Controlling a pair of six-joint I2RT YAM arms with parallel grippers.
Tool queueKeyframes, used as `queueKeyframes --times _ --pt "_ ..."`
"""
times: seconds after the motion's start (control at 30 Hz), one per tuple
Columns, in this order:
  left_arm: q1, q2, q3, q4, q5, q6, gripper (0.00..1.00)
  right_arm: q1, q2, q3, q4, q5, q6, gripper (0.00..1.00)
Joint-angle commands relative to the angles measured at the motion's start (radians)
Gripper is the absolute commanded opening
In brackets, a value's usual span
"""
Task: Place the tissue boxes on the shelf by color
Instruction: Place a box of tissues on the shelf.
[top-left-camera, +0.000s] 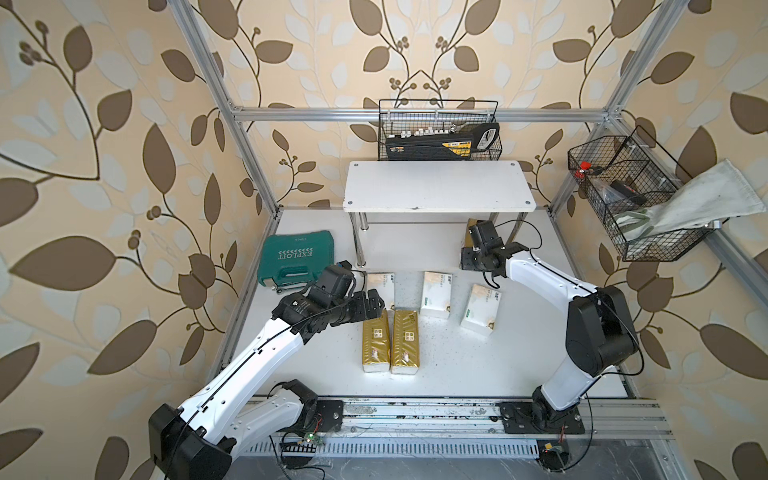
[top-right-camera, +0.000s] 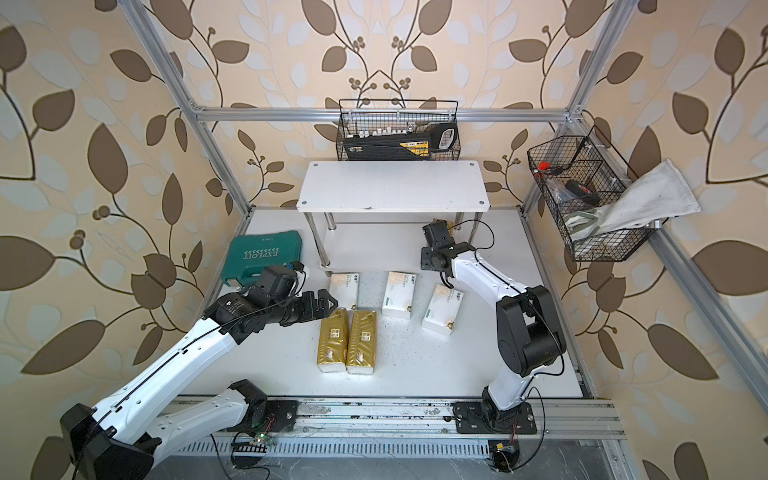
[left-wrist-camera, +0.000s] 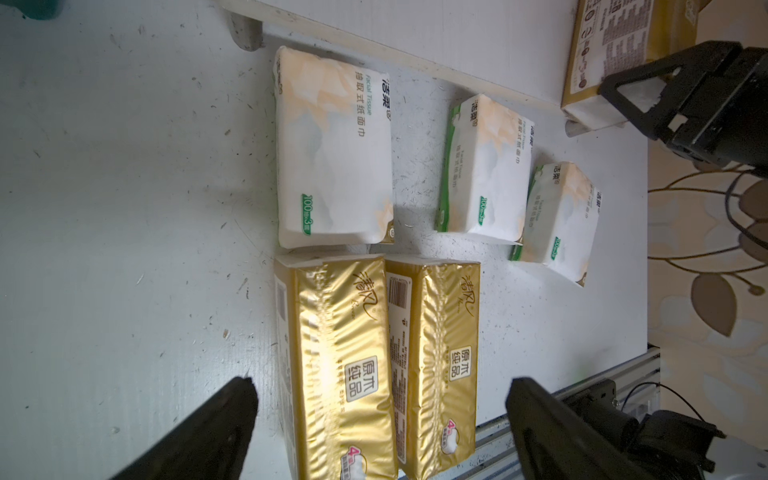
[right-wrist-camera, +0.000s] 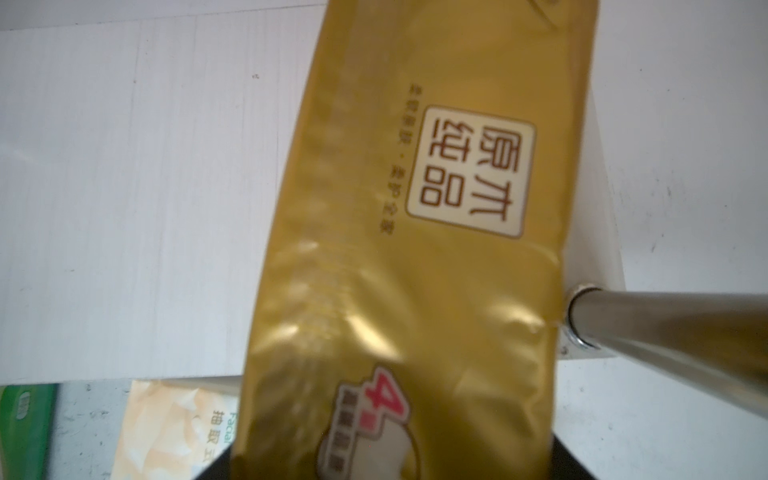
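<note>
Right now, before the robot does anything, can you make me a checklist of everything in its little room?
Surface: white table, scuffed, speckled with dark bits.
Job's things: two gold packs side by side; three white packs in a row nearer the shelf; third gold pack on the shelf's lower board, beside a chrome leg; top board bare.
Clutter: green tool case at the table's left.
End effectors: left end effector open above the gold pair; right end effector around the third gold pack, grip unclear.
Cables: black loop at the right wrist; loose wires by the left base.
Surroundings: two wire baskets, cloth hanging from the side one, leafy wallpaper.
</note>
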Motion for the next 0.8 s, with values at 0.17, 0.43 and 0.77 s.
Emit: queueKeyframes --times 0.17,0.43,0.77 --pt "-0.008 -0.007 -0.013 0.035 -0.001 -0.013 0.99 -0.033 0.061 0.032 0.021 -0.001 -0.110 0.64" --pt "-0.007 -0.010 -0.022 0.041 0.000 -0.012 0.99 -0.040 0.085 0.061 0.007 0.008 -0.137 0.69" --pt "-0.007 -0.013 -0.025 0.049 0.006 -0.012 0.99 -0.043 0.031 0.060 -0.032 0.017 -0.108 0.99"
